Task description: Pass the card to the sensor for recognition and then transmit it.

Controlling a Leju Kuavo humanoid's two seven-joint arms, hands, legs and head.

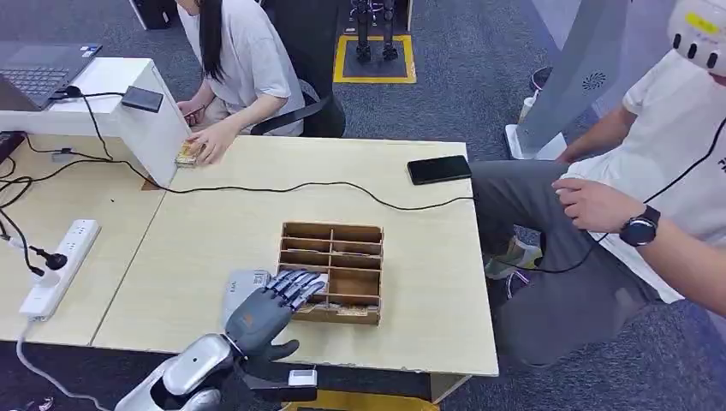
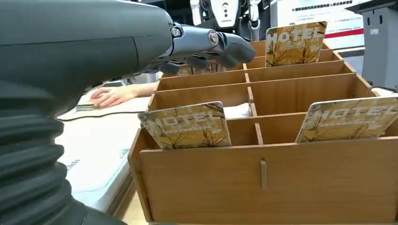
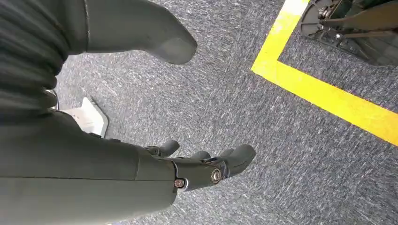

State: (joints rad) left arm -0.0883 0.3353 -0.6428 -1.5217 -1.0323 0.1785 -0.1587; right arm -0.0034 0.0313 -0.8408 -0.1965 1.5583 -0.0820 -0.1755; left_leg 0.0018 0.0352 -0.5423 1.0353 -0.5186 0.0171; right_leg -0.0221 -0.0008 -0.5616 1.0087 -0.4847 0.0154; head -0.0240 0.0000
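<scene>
Grey sensor pad (image 1: 245,283) lies on the tabletop (image 1: 214,240), just left of the wooden divided box (image 1: 332,270). Left hand (image 1: 272,306) hovers over the box's near-left corner, fingers extended and apart, holding nothing. Hotel cards (image 2: 187,125) stand upright in box compartments. Right hand (image 3: 202,164) hangs above grey carpet (image 3: 281,140), fingers loosely apart, empty.

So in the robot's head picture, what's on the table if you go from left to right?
White power strip → grey card sensor → left hand → wooden card box → black phone.
</scene>
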